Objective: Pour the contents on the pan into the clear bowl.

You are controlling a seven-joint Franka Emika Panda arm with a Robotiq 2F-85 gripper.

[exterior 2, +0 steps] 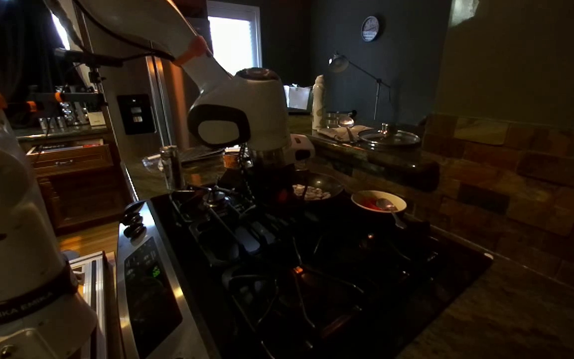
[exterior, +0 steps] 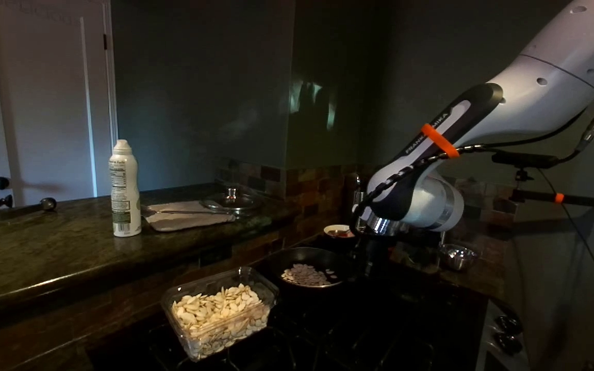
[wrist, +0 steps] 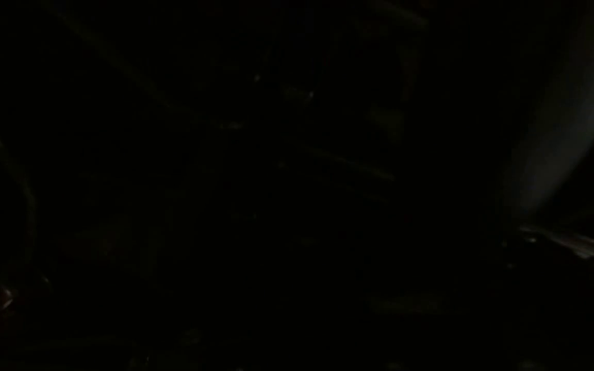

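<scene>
The black pan (exterior: 302, 253) sits level over the dark stove in an exterior view and shows partly behind the arm in an exterior view (exterior 2: 334, 182). Pale flat pieces, the contents (exterior: 307, 275), lie in it; they also show in an exterior view (exterior 2: 312, 192). The clear bowl (exterior: 187, 332), a see-through rectangular container, stands beside the pan and holds many pale pieces. My gripper (exterior: 372, 265) points down beside the pan, on the side away from the clear bowl. It is too dark to see its fingers or the pan's handle. The wrist view is almost black.
A white bowl (exterior 2: 361, 199) with red contents and a spoon stands behind the pan. A white bottle (exterior: 124, 193), a cloth (exterior: 183, 219) and a glass lid (exterior: 232, 200) are on the raised counter. A metal bowl (exterior: 458, 256) stands beyond the arm. Stove grates (exterior 2: 299, 294) lie around.
</scene>
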